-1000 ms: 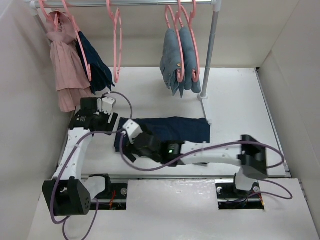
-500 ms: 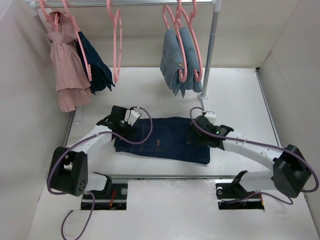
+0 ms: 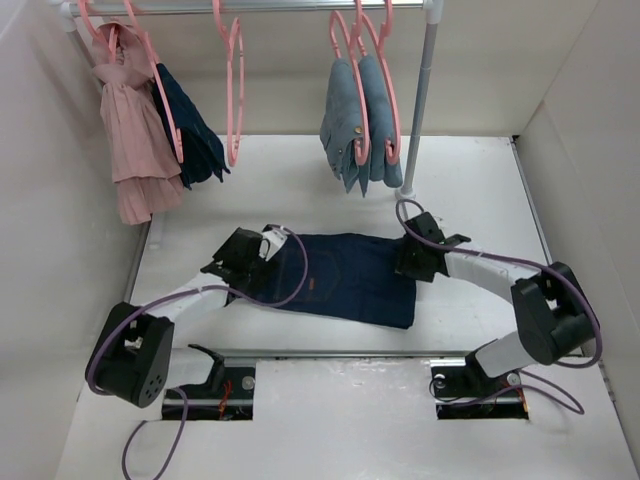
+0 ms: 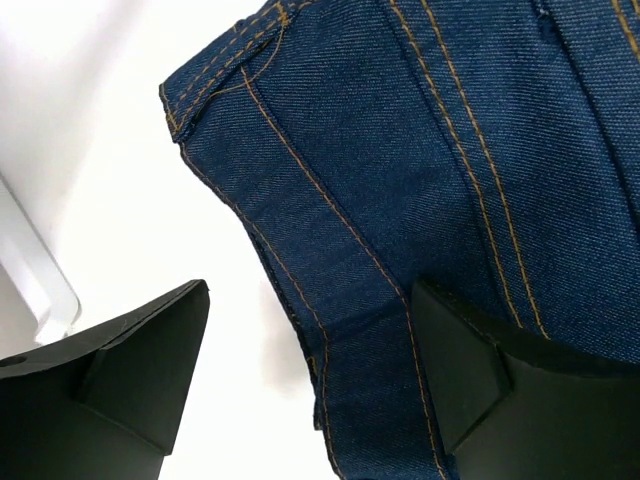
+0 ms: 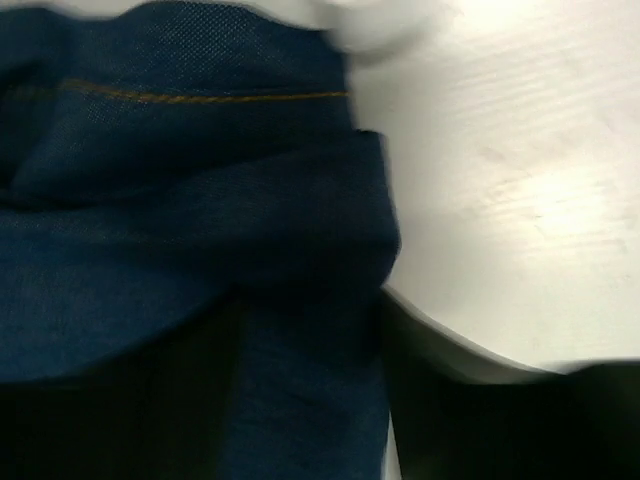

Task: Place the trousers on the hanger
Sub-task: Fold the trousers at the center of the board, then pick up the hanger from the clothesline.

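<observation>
The trousers (image 3: 345, 278), dark navy denim with tan stitching, lie flat in the middle of the table. My left gripper (image 3: 262, 268) is at their left edge. In the left wrist view it (image 4: 312, 300) is open and straddles the stitched hem of the trousers (image 4: 420, 150), one finger over the white table and the other over the denim. My right gripper (image 3: 407, 260) is at the far right corner of the cloth. The right wrist view is blurred and shows it (image 5: 310, 380) closing on a bunched fold of the trousers (image 5: 200, 200). An empty pink hanger (image 3: 235, 95) hangs on the rail.
Other pink hangers on the rail hold a pink garment (image 3: 128, 140), a dark navy garment (image 3: 190, 125) and pale grey-blue jeans (image 3: 355, 130). The rail's grey pole (image 3: 420, 100) stands on the table just beyond my right gripper. White walls close in both sides.
My right arm swung from the trousers' left part to their far right corner and is closing on the cloth. My left gripper moved right, onto the trousers' left edge.
</observation>
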`<state>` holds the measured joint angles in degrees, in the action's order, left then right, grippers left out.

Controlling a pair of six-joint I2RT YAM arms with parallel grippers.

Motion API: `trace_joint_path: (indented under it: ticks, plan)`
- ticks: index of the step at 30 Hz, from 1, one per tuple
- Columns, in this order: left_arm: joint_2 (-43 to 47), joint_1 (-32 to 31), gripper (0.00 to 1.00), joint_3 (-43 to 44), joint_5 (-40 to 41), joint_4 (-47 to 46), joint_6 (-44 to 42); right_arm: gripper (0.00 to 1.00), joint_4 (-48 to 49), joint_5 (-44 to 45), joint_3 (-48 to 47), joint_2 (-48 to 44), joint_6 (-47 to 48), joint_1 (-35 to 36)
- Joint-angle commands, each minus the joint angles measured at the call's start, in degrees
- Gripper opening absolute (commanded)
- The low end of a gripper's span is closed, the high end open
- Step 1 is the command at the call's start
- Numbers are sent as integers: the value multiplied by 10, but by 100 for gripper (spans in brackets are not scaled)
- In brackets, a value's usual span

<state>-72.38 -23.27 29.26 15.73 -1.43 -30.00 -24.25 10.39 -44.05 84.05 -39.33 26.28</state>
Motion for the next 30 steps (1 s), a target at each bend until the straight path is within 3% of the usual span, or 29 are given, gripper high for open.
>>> trace_joint_path:
  ticks: [1, 2, 3, 5, 9, 10, 13, 14, 17, 18, 22, 26, 30]
  plan:
    - [9, 20, 80, -54, 34, 103, -4, 46, 60, -60, -28, 29, 41, -1]
    - [34, 37, 80, -54, 25, 114, -4, 34, 68, -65, -35, 45, 54, -1]
    - [50, 44, 80, -63, 10, 133, -4, 15, 74, -71, -52, 52, 61, -1]
    - [102, 56, 80, -63, -3, 148, -9, 1, 84, -71, -75, 75, 86, -1]
    - [206, 71, 87, -41, -32, 173, -15, 0, 90, -58, -130, 88, 103, 5]
    - [225, 71, 87, -32, -52, 179, -6, 2, 84, -50, -136, 88, 103, 5]
    - [256, 78, 88, 19, -68, 205, 41, 22, 69, -50, -136, 72, 103, -2]
    - [262, 78, 88, 48, -75, 230, 69, 43, 69, -60, -127, 64, 103, -8]
    - [309, 78, 88, 111, -128, 280, 74, 74, 56, -60, -102, 17, 109, -8]
    - [326, 78, 88, 172, -154, 301, 74, 79, 46, -47, -93, 2, 109, -3]
    - [372, 78, 77, 355, -286, 288, 124, 84, 22, -14, -79, -70, 109, 28]
    - [288, 78, 72, 498, -367, 253, 260, 84, 22, 3, -72, -107, 109, 49]
    - [169, 78, 76, 632, -332, 228, 328, 84, 22, 3, -72, -101, 109, 63]
